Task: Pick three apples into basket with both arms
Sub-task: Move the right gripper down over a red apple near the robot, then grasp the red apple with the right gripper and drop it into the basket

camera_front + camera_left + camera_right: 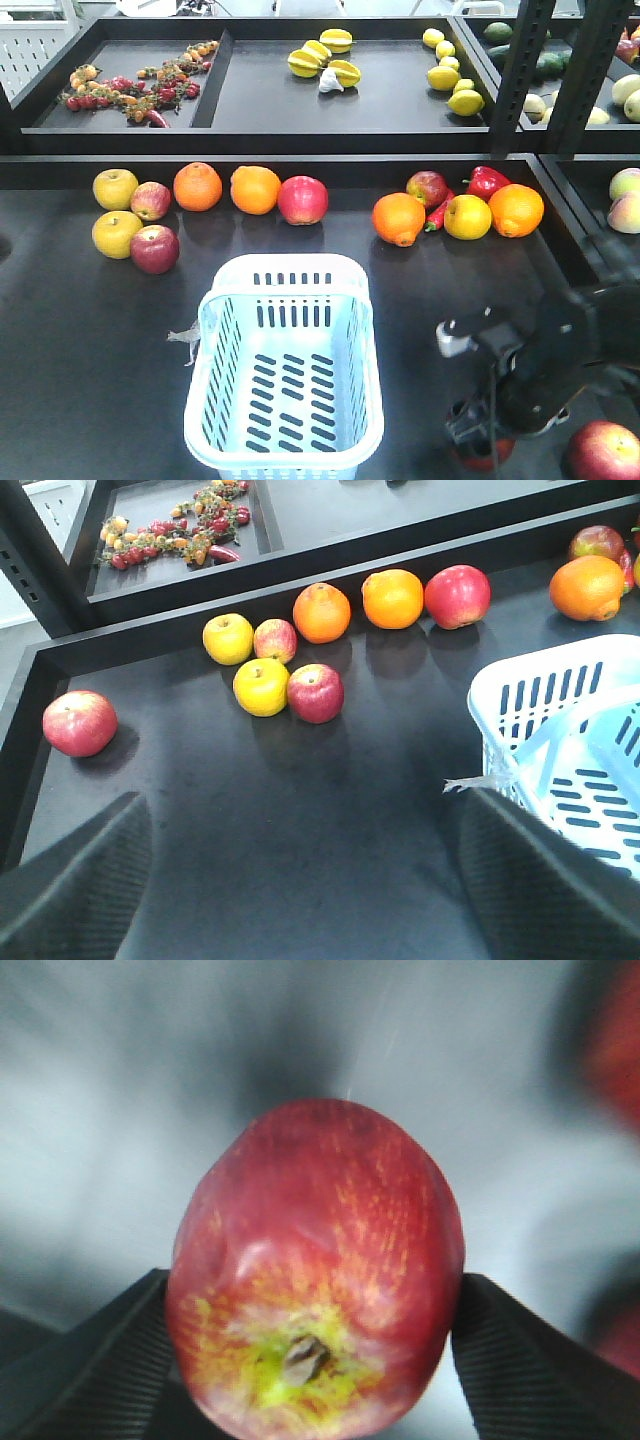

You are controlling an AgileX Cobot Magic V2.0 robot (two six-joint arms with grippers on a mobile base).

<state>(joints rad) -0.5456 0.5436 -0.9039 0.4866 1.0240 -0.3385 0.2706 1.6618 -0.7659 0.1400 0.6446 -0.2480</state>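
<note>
Right gripper (315, 1305) is clamping one apple (315, 1260) near the front right corner of the worktop (90, 340): first pick. Basket (290, 263), front centre, is sitting empty. Left gripper (300, 880) is hanging spread, empty. Next, likely: carrying the apple over the rim.

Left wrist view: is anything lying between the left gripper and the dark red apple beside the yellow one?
No. In the left wrist view, only bare dark tabletop separates the open left gripper from the dark red apple.
</note>
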